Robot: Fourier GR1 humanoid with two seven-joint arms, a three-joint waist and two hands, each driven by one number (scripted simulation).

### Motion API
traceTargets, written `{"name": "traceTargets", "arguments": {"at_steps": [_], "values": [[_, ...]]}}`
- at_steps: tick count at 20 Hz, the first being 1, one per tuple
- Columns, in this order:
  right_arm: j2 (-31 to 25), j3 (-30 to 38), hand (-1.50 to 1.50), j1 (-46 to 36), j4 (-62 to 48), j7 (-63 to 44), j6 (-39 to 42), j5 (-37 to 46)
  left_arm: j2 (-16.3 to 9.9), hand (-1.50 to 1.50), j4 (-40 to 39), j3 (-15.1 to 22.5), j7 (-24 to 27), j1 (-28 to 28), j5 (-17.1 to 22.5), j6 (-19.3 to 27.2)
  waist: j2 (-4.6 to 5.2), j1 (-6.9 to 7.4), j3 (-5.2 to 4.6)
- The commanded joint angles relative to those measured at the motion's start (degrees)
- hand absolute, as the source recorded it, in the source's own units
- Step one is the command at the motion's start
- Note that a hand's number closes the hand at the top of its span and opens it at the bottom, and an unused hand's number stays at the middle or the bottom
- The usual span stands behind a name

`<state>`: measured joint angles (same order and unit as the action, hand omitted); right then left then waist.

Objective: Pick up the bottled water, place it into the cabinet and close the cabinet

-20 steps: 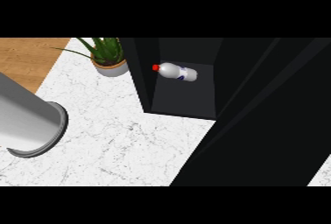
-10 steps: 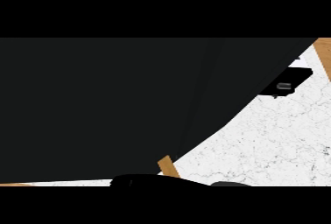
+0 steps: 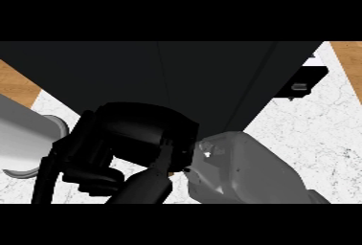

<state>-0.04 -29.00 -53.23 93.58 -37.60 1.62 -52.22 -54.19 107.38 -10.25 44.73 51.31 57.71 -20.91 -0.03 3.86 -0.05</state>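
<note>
The tall black cabinet (image 3: 191,76) fills the upper part of the head view, standing on the white marble worktop (image 3: 318,139). Its dark faces read as closed panels — no interior shows, so its contents cannot be told. The bottled water is not visible anywhere, so its position and the direction of its long axis cannot be told. A black hand (image 3: 130,143) sits low and left of centre, close to the cabinet's front; which hand it is and whether its fingers are clenched or released cannot be told. A grey forearm (image 3: 244,172) lies just right of it — a grey bin stands at the left edge. Brown wooden flooring (image 3: 17,83) shows at the upper corners.
</note>
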Motion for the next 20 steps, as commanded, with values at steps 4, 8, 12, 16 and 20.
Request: {"name": "traceTargets", "arguments": {"at_steps": [4, 8, 12, 16, 20], "values": [[-0.32, 6.29, 1.50, 0.82, -9.17, -0.95, 5.17, -2.97, 3.87, -1.50, -1.11, -5.69, -0.04, 3.50, -0.23, -6.05, 0.03, -2.32, 0.08], [-3.25, 9.10, 1.50, 4.50, -15.93, 3.96, 13.21, -0.97, 5.96, -1.50, -3.10, -8.27, 0.43, 5.26, -1.76, -10.41, 0.13, -1.91, 0.07], [-3.24, 12.98, 1.50, 1.98, -21.52, 6.65, 14.14, 1.12, 9.43, -1.50, 2.45, -6.06, -3.41, 3.65, -3.48, -5.82, 0.21, -2.52, 0.08], [-3.48, 16.08, 1.50, -2.60, -27.50, 12.25, 17.18, 5.33, 8.15, -1.50, -2.97, -9.25, -5.60, 0.61, -1.41, -9.77, 0.35, -2.43, 0.04], [-5.17, 17.17, 1.50, -2.65, -28.39, 16.90, 18.30, 9.94, 11.37, -1.50, 2.20, -9.52, -6.74, 3.76, -3.18, -9.29, 0.19, -2.07, 0.08]]}}
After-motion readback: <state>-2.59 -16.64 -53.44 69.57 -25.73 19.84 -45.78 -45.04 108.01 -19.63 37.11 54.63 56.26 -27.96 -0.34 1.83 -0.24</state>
